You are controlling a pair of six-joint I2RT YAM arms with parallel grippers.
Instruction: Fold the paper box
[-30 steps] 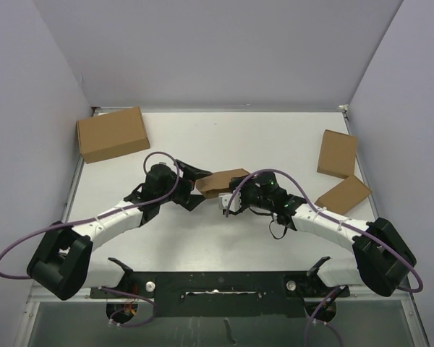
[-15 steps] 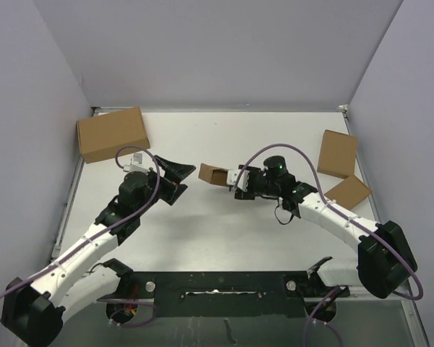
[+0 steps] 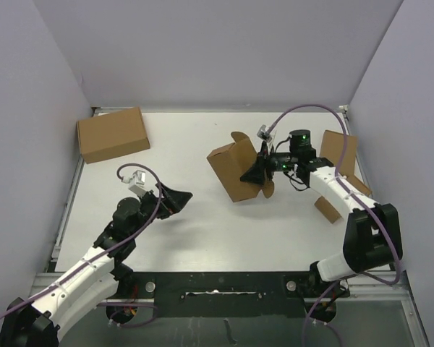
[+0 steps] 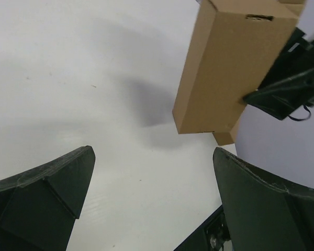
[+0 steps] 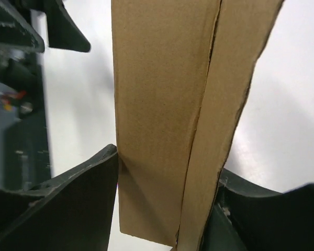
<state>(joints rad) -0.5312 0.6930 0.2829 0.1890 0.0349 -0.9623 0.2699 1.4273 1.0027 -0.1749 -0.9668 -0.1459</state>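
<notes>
Right of centre, the right gripper point(image 3: 260, 171) pinches the half-folded paper box point(image 3: 228, 172) aloft, its flaps facing away from the wide-open left gripper point(image 4: 152, 157).

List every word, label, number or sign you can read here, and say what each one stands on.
None can be read.
The paper box is plain brown cardboard in all three views, with no print.
The carton and the box by the right wall are blank on the sides that show.
The arms show no lettering large enough to read.
</notes>
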